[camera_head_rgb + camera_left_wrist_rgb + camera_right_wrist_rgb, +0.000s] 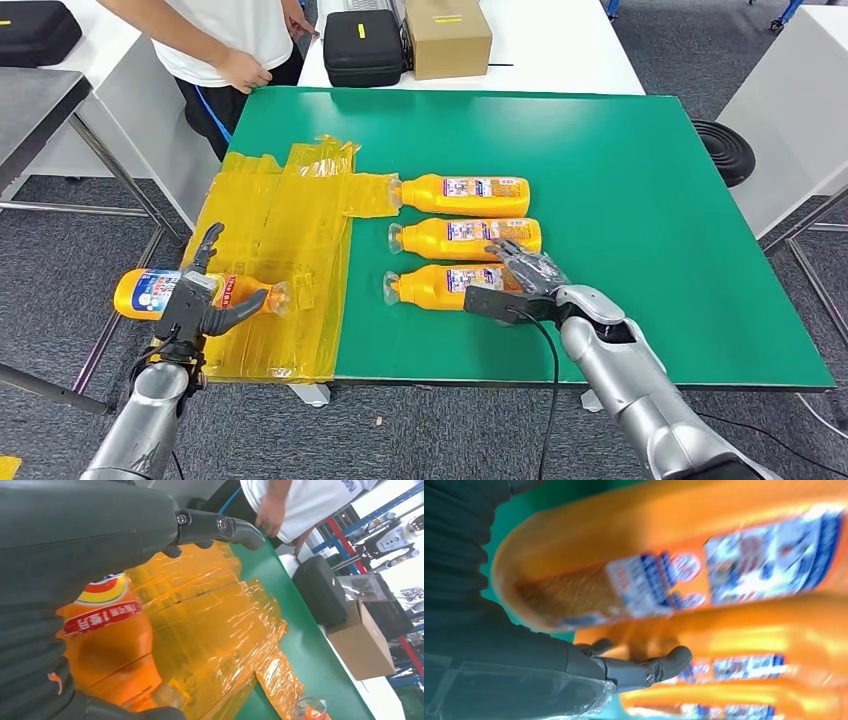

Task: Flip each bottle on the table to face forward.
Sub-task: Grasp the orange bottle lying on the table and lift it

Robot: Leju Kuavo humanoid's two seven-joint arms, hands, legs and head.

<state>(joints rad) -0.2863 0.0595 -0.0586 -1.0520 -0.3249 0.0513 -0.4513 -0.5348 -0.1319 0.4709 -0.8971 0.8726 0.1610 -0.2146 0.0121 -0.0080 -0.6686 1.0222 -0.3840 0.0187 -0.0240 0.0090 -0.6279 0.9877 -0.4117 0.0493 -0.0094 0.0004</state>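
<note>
Between the left hand's point(197, 300) fingers, a bottle point(150, 291) is clamped for flipping; right hand point(530, 272) fingers reach spread over the middle bottle.

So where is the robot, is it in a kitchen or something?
Probably not a kitchen; it looks like a robot test lab or workshop. There is a green-topped work table, black equipment cases beside a cardboard box on a white table, and blue and red metal racks behind.

floor: grey carpet point(60, 215)
main table: green top point(640, 190)
far table: white point(560, 45), black case point(362, 47), cardboard box point(447, 36)
right: black round object point(724, 150) on floor
</note>
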